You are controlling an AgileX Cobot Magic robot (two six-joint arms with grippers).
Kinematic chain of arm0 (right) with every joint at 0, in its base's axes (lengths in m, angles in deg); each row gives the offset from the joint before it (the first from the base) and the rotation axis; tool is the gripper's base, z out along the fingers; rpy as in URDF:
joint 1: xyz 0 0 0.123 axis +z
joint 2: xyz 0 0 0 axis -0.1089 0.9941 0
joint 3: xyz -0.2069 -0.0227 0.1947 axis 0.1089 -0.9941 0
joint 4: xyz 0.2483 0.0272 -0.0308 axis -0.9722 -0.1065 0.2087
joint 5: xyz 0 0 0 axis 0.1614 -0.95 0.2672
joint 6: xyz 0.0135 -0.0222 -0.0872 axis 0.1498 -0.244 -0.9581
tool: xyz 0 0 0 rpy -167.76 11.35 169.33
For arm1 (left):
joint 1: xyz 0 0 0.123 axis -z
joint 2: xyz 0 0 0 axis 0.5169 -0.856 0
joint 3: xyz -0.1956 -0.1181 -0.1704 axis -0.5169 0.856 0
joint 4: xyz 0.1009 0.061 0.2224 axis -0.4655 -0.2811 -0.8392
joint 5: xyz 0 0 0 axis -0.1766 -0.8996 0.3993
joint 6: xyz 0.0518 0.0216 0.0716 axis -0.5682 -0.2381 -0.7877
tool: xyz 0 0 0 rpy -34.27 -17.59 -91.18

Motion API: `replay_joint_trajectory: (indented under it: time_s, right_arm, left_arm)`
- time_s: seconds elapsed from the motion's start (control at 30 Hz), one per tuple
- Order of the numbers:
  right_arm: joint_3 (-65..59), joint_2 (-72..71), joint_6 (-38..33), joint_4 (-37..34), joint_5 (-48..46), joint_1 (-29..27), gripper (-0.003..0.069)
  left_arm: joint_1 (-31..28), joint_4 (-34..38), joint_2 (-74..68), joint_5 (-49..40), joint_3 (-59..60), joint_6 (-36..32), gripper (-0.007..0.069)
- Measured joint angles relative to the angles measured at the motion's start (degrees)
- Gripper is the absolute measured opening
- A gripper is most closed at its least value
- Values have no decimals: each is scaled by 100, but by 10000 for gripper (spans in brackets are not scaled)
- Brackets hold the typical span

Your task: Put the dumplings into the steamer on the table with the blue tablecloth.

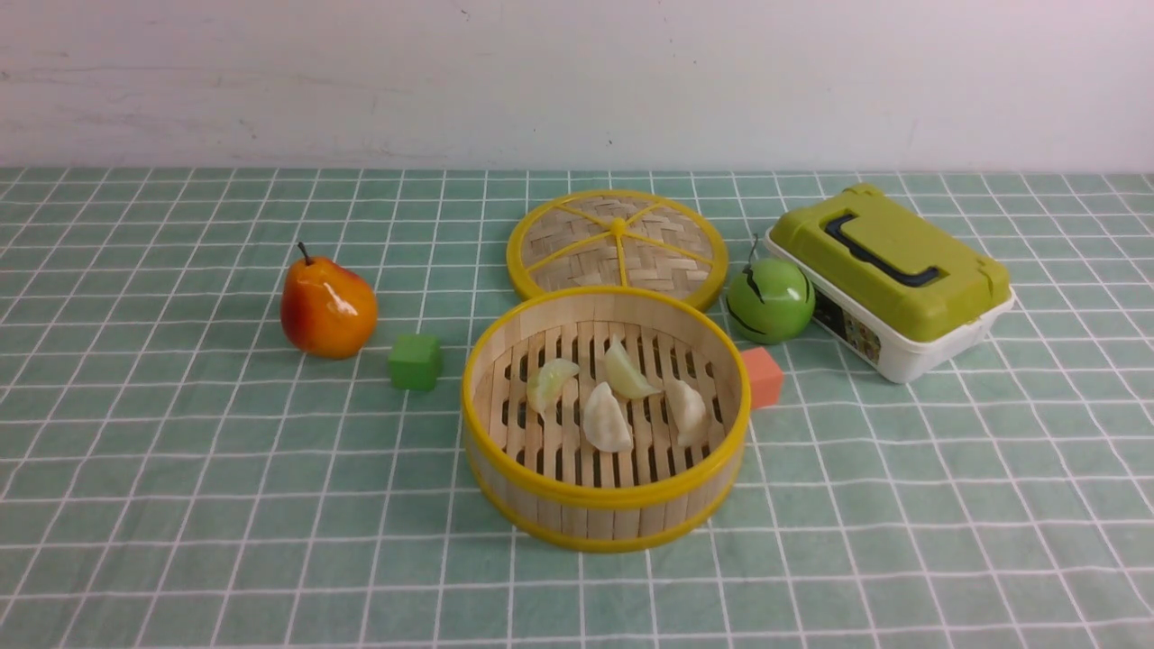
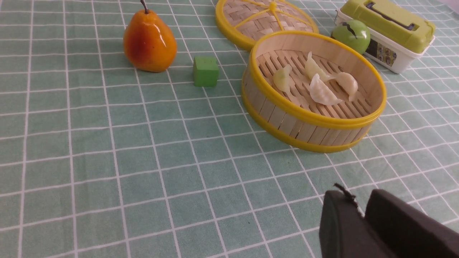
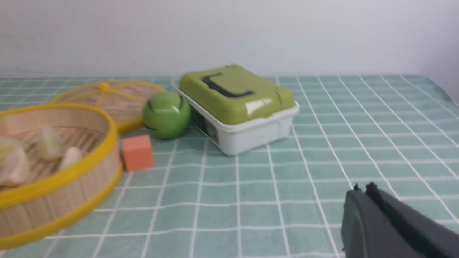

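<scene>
The steamer (image 1: 602,516) stands mid-table on the blue tablecloth (image 1: 180,469). Four dumplings lie on its slatted floor: two pale green (image 1: 551,381), two whitish (image 1: 628,372) (image 1: 606,420) (image 1: 687,410). They also show in the left wrist view (image 2: 321,94), inside the steamer (image 2: 287,120). The right wrist view shows the steamer's wall (image 3: 71,186) with dumplings (image 3: 50,147) inside. My left gripper (image 2: 358,196) hovers empty over the cloth near the steamer's front, its jaws slightly open. My right gripper (image 3: 362,188) is shut and empty, to the steamer's right. Neither gripper shows in the front view.
The woven lid (image 1: 618,245) lies flat behind the steamer. A pear (image 1: 327,306) and green cube (image 1: 416,361) sit to the left. An orange cube (image 1: 764,376), green apple (image 1: 770,300) and green-lidded box (image 1: 888,275) sit to the right.
</scene>
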Motion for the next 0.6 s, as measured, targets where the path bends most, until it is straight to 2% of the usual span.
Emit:
replay_joint_trajectory:
  time_s: [0.17, 0.3, 0.47, 0.6]
  right_arm:
    - [-348, -109, 112, 29, -244, -332, -22]
    - [-353, -109, 28, 34, -379, -283, -22]
    - [-353, -109, -468, 34, -652, -36, -22]
    - [-334, -109, -510, 34, -875, -38, -22]
  left_arm:
    - [0, 0, 0, 0, 0, 0, 101]
    - [0, 0, 0, 0, 0, 0, 101]
    - [0, 0, 0, 0, 0, 0, 110]
    - [0, 0, 0, 0, 0, 0, 112]
